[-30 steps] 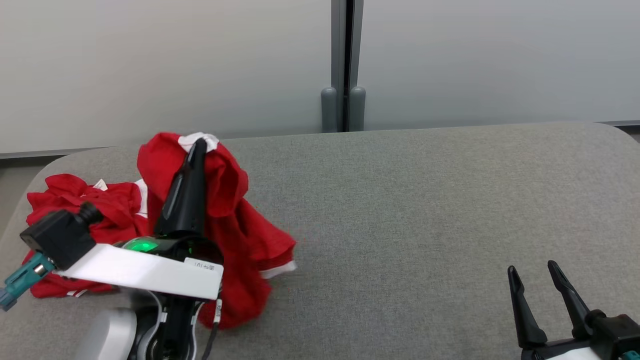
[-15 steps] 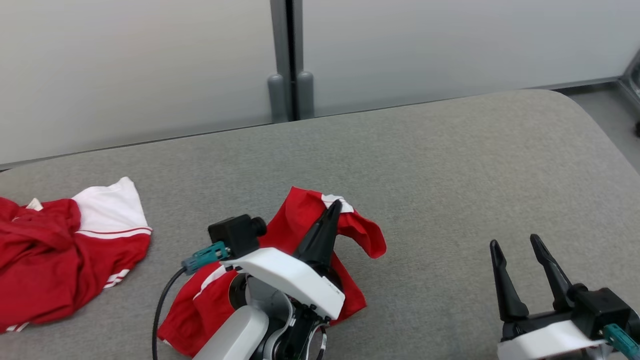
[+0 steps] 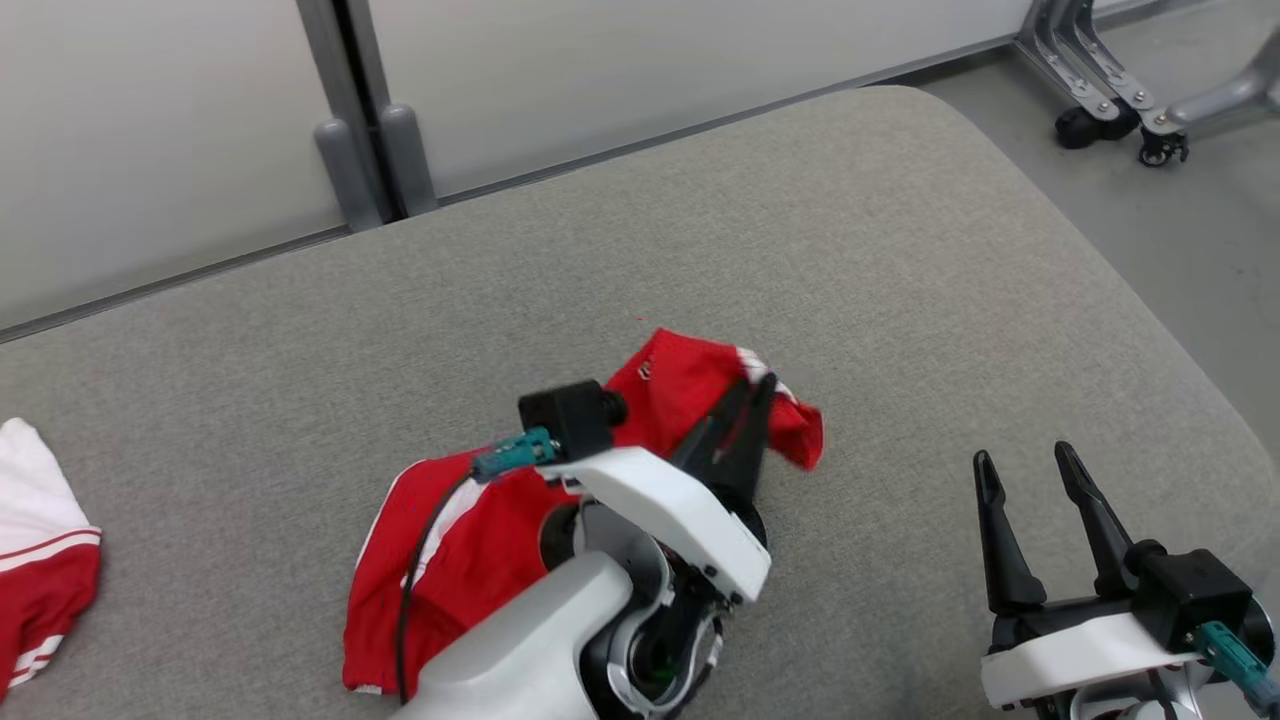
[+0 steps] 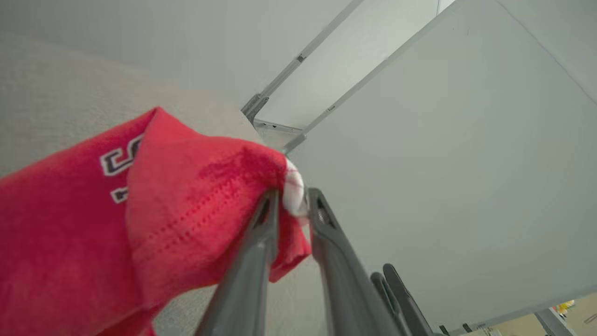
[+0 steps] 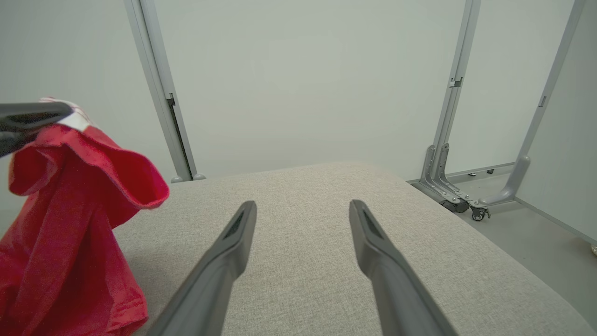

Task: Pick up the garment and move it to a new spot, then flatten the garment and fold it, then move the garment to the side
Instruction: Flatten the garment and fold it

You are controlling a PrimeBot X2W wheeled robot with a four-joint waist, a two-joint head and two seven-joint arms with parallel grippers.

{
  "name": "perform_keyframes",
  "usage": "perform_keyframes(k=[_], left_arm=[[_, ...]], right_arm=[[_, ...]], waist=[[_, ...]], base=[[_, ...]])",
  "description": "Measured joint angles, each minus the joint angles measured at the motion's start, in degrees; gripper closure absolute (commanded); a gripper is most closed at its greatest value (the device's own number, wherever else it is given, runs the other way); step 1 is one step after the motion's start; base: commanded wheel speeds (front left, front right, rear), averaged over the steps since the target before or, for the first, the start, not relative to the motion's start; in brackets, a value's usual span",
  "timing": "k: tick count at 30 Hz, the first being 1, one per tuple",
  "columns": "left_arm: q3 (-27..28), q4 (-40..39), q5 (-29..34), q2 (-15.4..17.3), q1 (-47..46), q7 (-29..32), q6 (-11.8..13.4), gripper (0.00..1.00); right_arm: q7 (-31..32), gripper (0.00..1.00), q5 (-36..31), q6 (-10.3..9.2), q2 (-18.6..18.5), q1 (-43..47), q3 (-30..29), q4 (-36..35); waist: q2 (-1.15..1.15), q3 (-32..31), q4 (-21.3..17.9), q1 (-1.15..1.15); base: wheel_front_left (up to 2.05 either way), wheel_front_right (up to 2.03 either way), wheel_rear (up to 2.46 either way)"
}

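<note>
Step in hand: the first one, moving the garment to a new spot.

- Left gripper point(image 3: 755, 386) is over the middle of the grey worktop point(image 3: 900, 250). Its jaws are nearly together, clamped on the white-trimmed edge point(image 4: 293, 186) of the red garment point(image 3: 470, 540), with only a narrow gap that the cloth fills.
- The garment rises to a peak at the fingertips. The rest trails down and lies bunched on the worktop under the left forearm.
- Right gripper point(image 3: 1023, 453) hovers low at the robot's right, well apart from the cloth. Its jaws are wide apart and hold nothing.
- A second red-and-white garment point(image 3: 40, 560) lies at the far left edge and is not involved.

Judgement: the spot looks reached, with open worktop on all sides for spreading. The next move calls for letting the edge go, or lowering it first. Both grippers then need to find opposite hems or corners and pull outward to flatten. The crumpled heap hides the corners, so picking a clean single layer is the tricky part.
</note>
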Motion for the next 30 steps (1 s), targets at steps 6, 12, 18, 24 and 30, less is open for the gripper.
perform_keyframes(k=[6, 12, 18, 24, 30], left_arm=[[-10.9, 0.6, -8.1, 0.0, 0.1, 1.7, -5.1, 0.00], [-14.4, 1.5, -6.7, 0.0, -0.5, 1.3, -7.4, 0.00], [-6.6, 3.2, 0.0, 5.8, 2.8, -0.5, -3.3, 0.00], [3.6, 2.8, 9.5, 13.2, 11.4, -0.6, 2.2, 0.00], [2.2, 3.4, 9.0, 14.9, 14.4, 1.6, 0.5, 0.00]], right_arm=[[0.0, 0.00, 0.1, 0.00, 0.4, 0.8, -1.6, -0.3], [0.0, 0.00, -0.5, 0.00, 0.4, 1.5, -2.7, -1.2], [0.0, 0.00, -0.9, 0.00, -0.2, 2.4, -3.0, -1.8], [0.0, 0.00, -1.0, 0.00, -0.9, 3.4, -3.6, -2.2], [0.0, 0.00, -0.9, 0.00, -1.1, 3.8, -3.4, -2.0]], waist=[[0.00, 1.4, -0.7, 0.00], [0.00, 1.1, 2.7, 0.00], [0.00, -0.4, 6.6, 0.00], [0.00, -1.4, 10.0, 0.00], [0.00, -1.9, 11.7, 0.00]], base=[[0.00, 0.00, 0.00], [0.00, 0.00, 0.00], [0.00, 0.00, 0.00], [0.00, 0.00, 0.00], [0.00, 0.00, 0.00]])
